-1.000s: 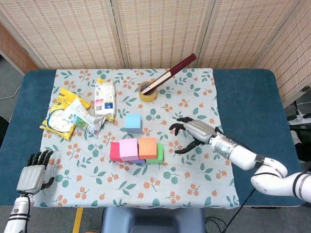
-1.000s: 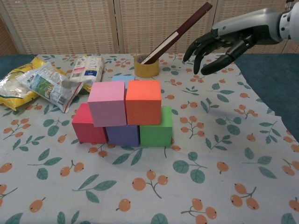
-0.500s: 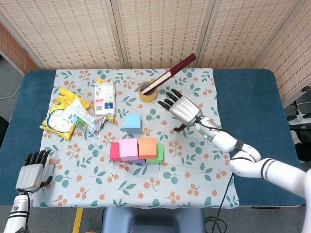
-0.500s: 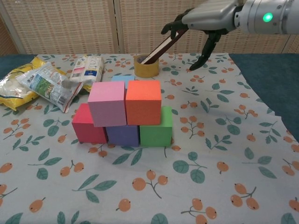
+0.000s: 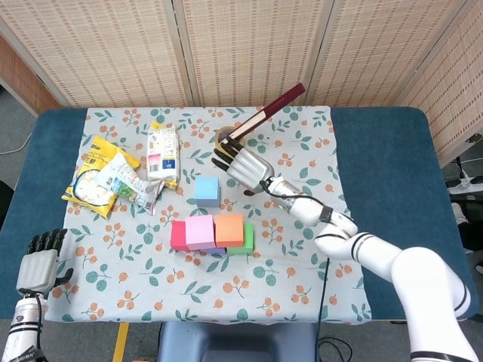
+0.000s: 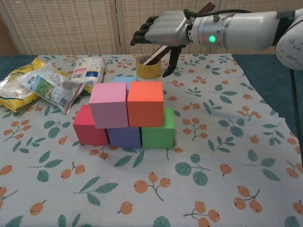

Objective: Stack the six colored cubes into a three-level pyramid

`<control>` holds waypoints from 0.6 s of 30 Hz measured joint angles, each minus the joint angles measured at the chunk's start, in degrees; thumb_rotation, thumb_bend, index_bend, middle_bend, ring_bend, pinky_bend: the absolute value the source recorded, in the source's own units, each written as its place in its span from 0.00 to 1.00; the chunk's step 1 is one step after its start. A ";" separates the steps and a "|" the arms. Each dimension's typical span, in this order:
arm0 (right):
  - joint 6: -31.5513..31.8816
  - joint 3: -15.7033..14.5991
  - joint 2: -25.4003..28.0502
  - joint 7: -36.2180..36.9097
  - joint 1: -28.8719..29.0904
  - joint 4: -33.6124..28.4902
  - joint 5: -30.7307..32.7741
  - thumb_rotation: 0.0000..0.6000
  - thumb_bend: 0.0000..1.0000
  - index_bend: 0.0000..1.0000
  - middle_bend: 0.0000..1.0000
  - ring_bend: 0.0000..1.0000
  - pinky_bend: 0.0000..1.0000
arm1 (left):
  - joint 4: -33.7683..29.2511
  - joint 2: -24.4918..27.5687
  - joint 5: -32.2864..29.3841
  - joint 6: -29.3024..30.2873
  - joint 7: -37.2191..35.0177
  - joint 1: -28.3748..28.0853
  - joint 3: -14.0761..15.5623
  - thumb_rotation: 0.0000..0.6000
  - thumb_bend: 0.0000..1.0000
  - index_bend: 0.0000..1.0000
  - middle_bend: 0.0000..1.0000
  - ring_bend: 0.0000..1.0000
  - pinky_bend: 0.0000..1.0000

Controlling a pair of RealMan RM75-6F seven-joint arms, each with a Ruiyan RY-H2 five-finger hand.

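Five cubes stacked — right hand (image 5: 240, 164) (empty) near blue cube (image 5: 207, 190).

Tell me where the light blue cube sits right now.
In the head view the light blue cube sits alone on the floral cloth, just behind the pink cube of the stack, with the right hand hovering close to its right and slightly behind.

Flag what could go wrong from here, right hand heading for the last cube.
1. The right hand hangs open beside the tape roll and the stick leaning out of it; a sweep toward the blue cube could knock both.
2. The blue cube sits just behind the stack; reaching fingers could nudge the pink cube or orange cube off the bottom row.
3. Those two are only lightly seated, so a rough top placement may topple them.
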 measured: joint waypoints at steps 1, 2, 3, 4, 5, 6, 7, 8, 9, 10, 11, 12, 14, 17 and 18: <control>-0.09 -0.46 -0.90 1.00 0.55 1.56 -0.62 0.66 0.06 0.00 0.00 0.00 0.00 | 0.16 -0.05 -0.30 -0.17 0.01 -0.05 -0.10 1.00 0.32 0.00 0.05 0.00 0.06; -0.20 -0.82 -1.63 1.80 0.97 2.77 -1.07 0.66 0.06 0.00 0.00 0.00 0.00 | 0.40 -0.12 -0.73 -0.40 0.04 -0.12 -0.25 1.00 0.32 0.00 0.05 0.00 0.06; -0.31 -1.20 -2.39 2.65 1.38 4.01 -1.52 0.66 0.06 0.00 0.00 0.00 0.00 | 0.59 -0.17 -1.07 -0.57 0.07 -0.17 -0.36 1.00 0.32 0.00 0.05 0.00 0.06; -0.47 -1.75 -3.46 3.80 1.94 5.69 -2.15 0.66 0.06 0.00 0.00 0.00 0.00 | 0.78 -0.24 -1.41 -0.73 0.11 -0.23 -0.48 1.00 0.32 0.00 0.05 0.00 0.06; -0.58 -2.20 -4.30 4.64 2.37 6.96 -2.66 0.66 0.06 0.00 0.00 0.00 0.00 | 1.06 -0.32 -1.84 -0.95 0.17 -0.33 -0.66 1.00 0.32 0.00 0.05 0.00 0.06; -0.69 -2.68 -5.15 5.41 2.81 8.24 -3.21 0.66 0.06 0.00 0.00 0.00 0.00 | 1.28 -0.40 -2.13 -1.09 0.22 -0.41 -0.79 1.00 0.32 0.00 0.05 0.00 0.06; -0.83 -3.37 -6.30 6.26 3.41 9.96 -3.98 0.66 0.06 0.00 0.00 0.00 0.00 | 1.50 -0.47 -2.40 -1.20 0.28 -0.47 -0.90 1.00 0.32 0.00 0.05 0.00 0.06; -0.95 -3.89 -7.19 6.86 3.85 11.26 -4.54 0.66 0.06 0.00 0.00 0.00 0.00 | 1.75 -0.55 -2.70 -1.31 0.36 -0.53 -1.02 1.00 0.32 0.00 0.05 0.00 0.06; -1.07 -4.39 -8.12 7.46 4.29 12.57 -5.07 0.65 0.06 0.00 0.00 0.00 0.00 | 1.89 -0.60 -2.88 -1.34 0.39 -0.57 -1.12 1.00 0.32 0.00 0.05 0.00 0.06; -1.19 -5.05 -9.37 8.23 4.87 14.31 -5.76 0.65 0.06 0.00 0.00 0.00 0.00 | 2.01 -0.63 -3.02 -1.35 0.42 -0.60 -1.20 1.00 0.32 0.00 0.05 0.00 0.06; -1.27 -5.52 -10.32 8.85 5.28 15.59 -6.24 0.65 0.06 0.00 0.00 0.00 0.00 | 2.12 -0.65 -3.17 -1.32 0.44 -0.62 -1.29 1.00 0.32 0.00 0.05 0.00 0.06; -1.34 -5.97 -11.27 9.50 5.68 16.86 -6.67 0.65 0.06 0.00 0.00 0.00 0.00 | 2.16 -0.65 -3.26 -1.30 0.44 -0.63 -1.35 1.00 0.32 0.00 0.05 0.00 0.06; -1.49 -6.93 -13.36 11.10 6.56 19.63 -7.56 0.65 0.06 0.00 0.00 0.00 0.00 | 2.23 -0.61 -3.46 -1.25 0.39 -0.61 -1.42 1.00 0.32 0.00 0.05 0.00 0.06; -1.65 -8.14 -15.70 12.89 7.71 23.08 -8.62 0.65 0.06 0.00 0.00 0.00 0.00 | 2.38 -0.55 -3.67 -1.30 0.29 -0.62 -1.50 1.00 0.32 0.00 0.05 0.00 0.06; -1.71 -8.40 -16.29 13.35 7.99 23.99 -8.81 0.65 0.06 0.00 0.00 0.00 0.00 | 2.46 -0.54 -3.76 -1.37 0.26 -0.63 -1.52 1.00 0.32 0.00 0.05 0.00 0.06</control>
